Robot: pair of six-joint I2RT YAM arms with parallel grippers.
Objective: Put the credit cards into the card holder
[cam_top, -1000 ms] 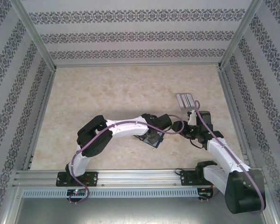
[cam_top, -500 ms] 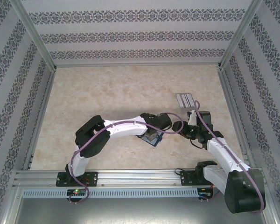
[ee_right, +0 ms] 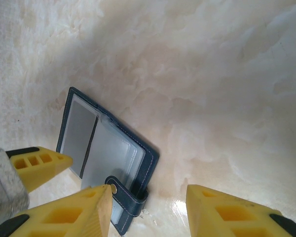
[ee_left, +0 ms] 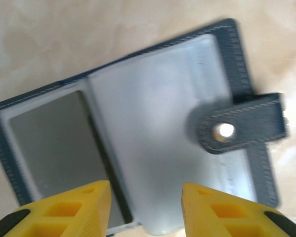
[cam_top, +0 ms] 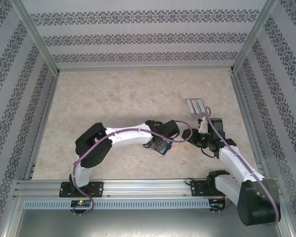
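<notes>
Left gripper (ee_left: pixel 145 210) is hanging over the near edge of the card holder (ee_left: pixel 138 123), fingers parted and holding nothing. The right gripper (ee_right: pixel 148 212) is hanging just beside the holder, likewise parted and empty. The navy holder is lying open on the worktop (cam_top: pixel 113 98), with its clasp tab (ee_left: pixel 241 128) folded inward and a dark grey card (ee_left: pixel 49 143) showing in one clear sleeve. Bare worktop is surrounding it, and a clear rack (cam_top: pixel 196 105) is standing apart.
</notes>
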